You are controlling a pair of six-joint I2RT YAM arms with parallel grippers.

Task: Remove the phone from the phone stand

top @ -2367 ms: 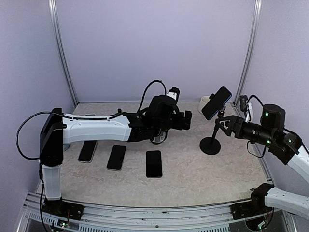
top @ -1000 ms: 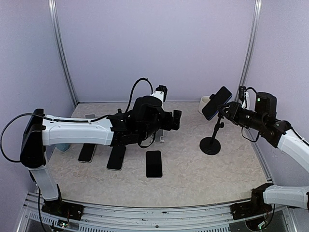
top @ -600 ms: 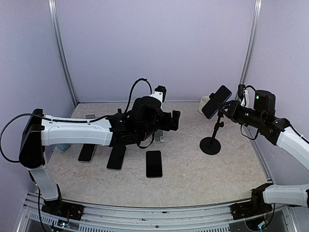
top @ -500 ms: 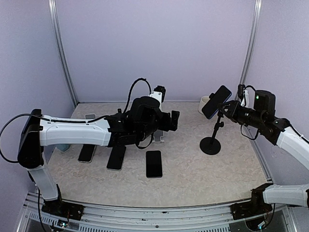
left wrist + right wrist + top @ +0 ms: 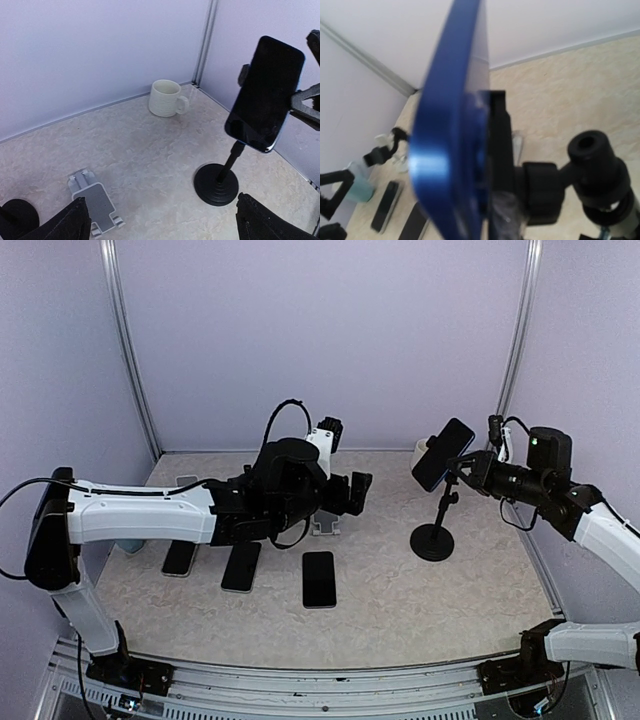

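The phone [image 5: 443,453] sits clamped at the top of the stand [image 5: 432,541], tilted, with its dark screen facing away from the right arm. It has not come off, so the step in hand is getting a grip on it.

The right gripper [image 5: 466,473] is up at the head of the stand, right behind the phone. Its wrist view is filled by the phone's blue edge and the black clamp beside it. Its fingers look set close together, but I cannot tell whether they pinch the phone, touch the clamp, or are only close to it.

The left gripper [image 5: 357,490] hangs well to the left of the stand, above the table, with its fingers [image 5: 75,225] spread wide and nothing between them. It points towards the stand.

Next, I judge the right fingers need a firm hold on the phone itself, not the clamp, followed by a pull out of the clamp's jaws. The stand is slim on a small round base, so it may tip or come up with the phone. The left gripper could steady the post or base.
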